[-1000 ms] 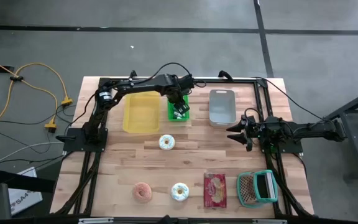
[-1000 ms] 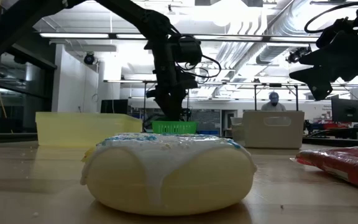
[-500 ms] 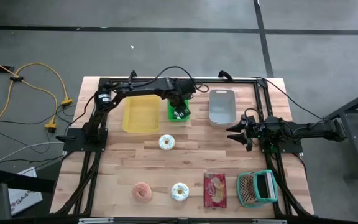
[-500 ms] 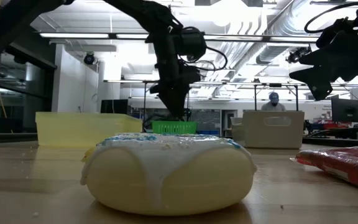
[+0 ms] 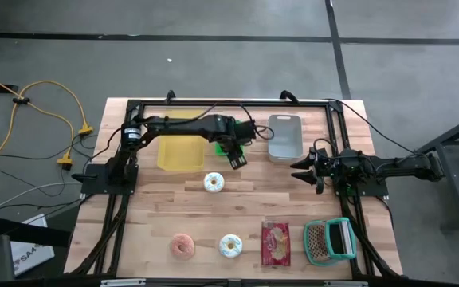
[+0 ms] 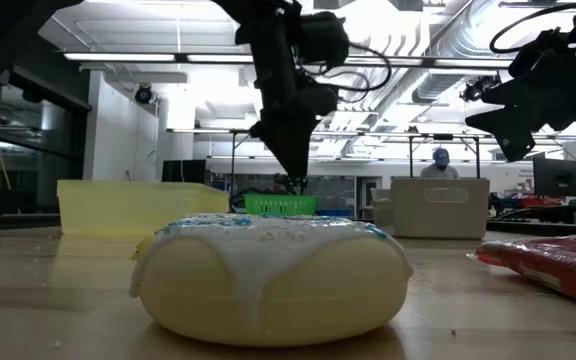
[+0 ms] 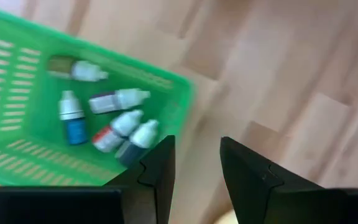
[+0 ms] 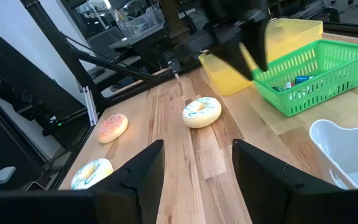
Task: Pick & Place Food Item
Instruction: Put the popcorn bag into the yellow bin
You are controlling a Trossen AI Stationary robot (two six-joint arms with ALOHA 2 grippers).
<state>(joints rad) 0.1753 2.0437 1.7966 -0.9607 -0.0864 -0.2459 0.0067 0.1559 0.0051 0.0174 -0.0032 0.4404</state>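
On the left stands the yellow bin (image 5: 180,147), and next to it the green basket (image 7: 48,93) with small bottles (image 7: 114,127) inside. My left gripper (image 5: 236,158) hangs above the table just beside this basket — its fingers are spread and hold nothing. Below it lies the white-iced donut (image 5: 213,182), untouched. Further right is the grey tray (image 5: 284,137). My right gripper (image 5: 303,168) waits near it — fingers apart, also empty.
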